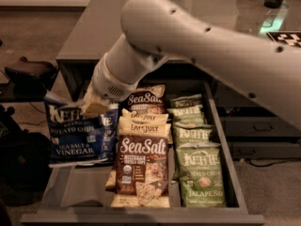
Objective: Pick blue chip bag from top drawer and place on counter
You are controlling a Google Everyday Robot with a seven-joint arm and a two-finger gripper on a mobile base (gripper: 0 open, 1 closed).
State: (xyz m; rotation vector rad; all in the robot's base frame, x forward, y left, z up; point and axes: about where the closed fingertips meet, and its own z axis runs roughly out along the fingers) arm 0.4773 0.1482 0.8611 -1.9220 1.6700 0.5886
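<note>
Grey bench (89, 32) sits behind the open drawer (141, 219) of chip bags (141, 166). The gripper (95, 108) is closed on the top of the blue bag (75, 135), which hangs over the drawer's left side, so this looks like the lifting step. Next the bag must go higher, swing over the bench and be set down.
</note>
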